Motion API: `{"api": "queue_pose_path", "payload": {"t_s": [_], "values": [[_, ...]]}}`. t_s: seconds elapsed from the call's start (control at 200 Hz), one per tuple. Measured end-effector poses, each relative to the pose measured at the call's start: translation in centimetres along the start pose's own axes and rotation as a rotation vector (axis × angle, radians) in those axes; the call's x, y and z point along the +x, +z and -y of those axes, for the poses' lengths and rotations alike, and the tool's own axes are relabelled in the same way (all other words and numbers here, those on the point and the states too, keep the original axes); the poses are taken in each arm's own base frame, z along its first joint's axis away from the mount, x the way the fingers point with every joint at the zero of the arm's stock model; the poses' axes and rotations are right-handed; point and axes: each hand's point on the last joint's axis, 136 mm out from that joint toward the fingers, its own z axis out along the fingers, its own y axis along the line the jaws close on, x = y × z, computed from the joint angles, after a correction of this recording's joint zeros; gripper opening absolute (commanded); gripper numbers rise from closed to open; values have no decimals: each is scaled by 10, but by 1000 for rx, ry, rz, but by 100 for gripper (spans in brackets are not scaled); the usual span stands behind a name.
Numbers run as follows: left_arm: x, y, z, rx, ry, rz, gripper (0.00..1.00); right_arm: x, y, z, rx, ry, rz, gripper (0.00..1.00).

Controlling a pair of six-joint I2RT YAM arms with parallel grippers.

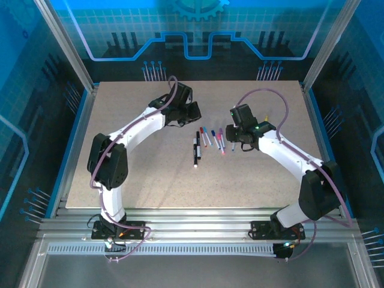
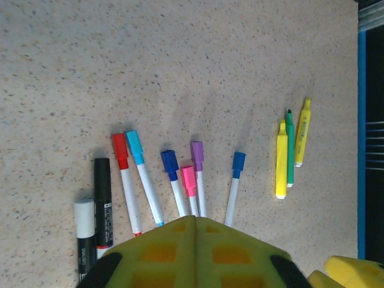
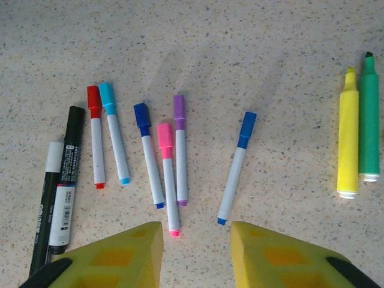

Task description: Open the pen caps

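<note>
Finding: none of the pen caps (image 3: 164, 133) in the red-to-blue row is off. All six sit on their pens (image 3: 170, 186), at nine o'clock from the right gripper (image 3: 197, 233), which stands released and empty. The left gripper (image 2: 195, 222) is clenched on nothing. Uncapping here remains undone.

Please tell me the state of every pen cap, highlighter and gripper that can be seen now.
red cap: on
light blue cap: on
dark blue cap: on
pink cap: on
purple cap: on
lone pen's blue cap: on
black cap: on
white cap: on
yellow highlighter: tip bare
green highlighter: tip bare
other yellow highlighter: tip bare
left gripper: shut, empty
right gripper: open, empty
</note>
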Motion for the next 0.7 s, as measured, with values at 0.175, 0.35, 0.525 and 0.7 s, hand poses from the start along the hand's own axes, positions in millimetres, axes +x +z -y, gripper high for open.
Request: {"api": "queue_pose_path", "payload": {"t_s": [0.175, 0.35, 0.525, 0.7], "values": [[12, 14, -16, -57, -7, -55, 35, 5, 6, -7, -17, -8, -18, 35], [11, 30, -34, -189, 52, -64, 30, 12, 14, -8, -10, -12, -45, 35], [24, 37, -53, -300, 107, -84, 31, 18, 18, -12, -22, -12, -61, 34], [32, 48, -68, -358, 120, -104, 31, 24, 23, -16, -35, -10, -86, 34]]}}
